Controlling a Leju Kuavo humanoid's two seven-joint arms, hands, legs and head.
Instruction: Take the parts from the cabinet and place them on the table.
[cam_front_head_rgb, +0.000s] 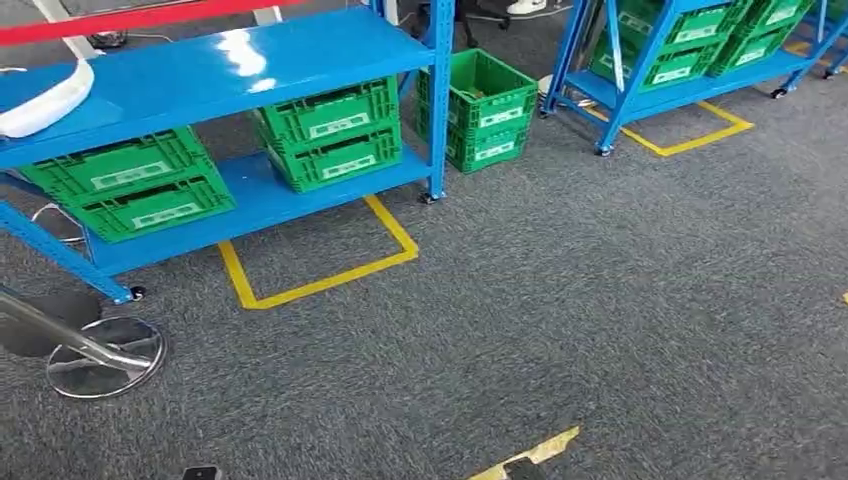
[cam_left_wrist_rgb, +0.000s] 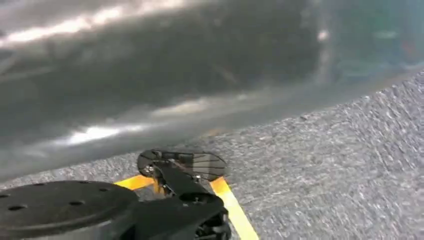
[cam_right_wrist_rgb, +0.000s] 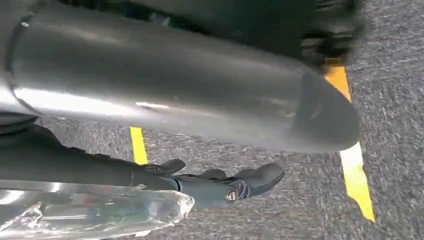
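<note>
At the robot's right side, low over the grey carpet floor (cam_front_head_rgb: 600, 320): one part in a clear wrapper (cam_right_wrist_rgb: 100, 212), lying against the right hand (cam_right_wrist_rgb: 215, 187). Fingers (cam_right_wrist_rgb: 260, 176): stretched nearly straight along the wrapper, not curled round it; the part appears to be pressed and held against the hand, though the contact itself is hidden. Orientation: the long axis runs parallel to the forearm and fingers, and the crimped, tapered end points the same way as the fingertips and stops short of them. Contents: blurred behind the plastic, not identifiable. Left hand: the wrist camera gives a grey, glossy smear close to the lens, so whether its fingers are wide, narrow or holding anything cannot be told. Surroundings: blue cabinet (cam_front_head_rgb: 250, 65) ahead and to the left, with green crates (cam_front_head_rgb: 335, 135) on its lower shelf and yellow floor tape (cam_front_head_rgb: 320, 283) marking its bay. Step in hand, by judgement: transport, with the part out of the cabinet and not yet set down. Next move calls for locating the bench, turning and walking to it with the arm kept steady, then raising the hand so the part arrives lengthwise and flat before the fingers let go. Caution: slick wrapper, loose hold, may slip.
</note>
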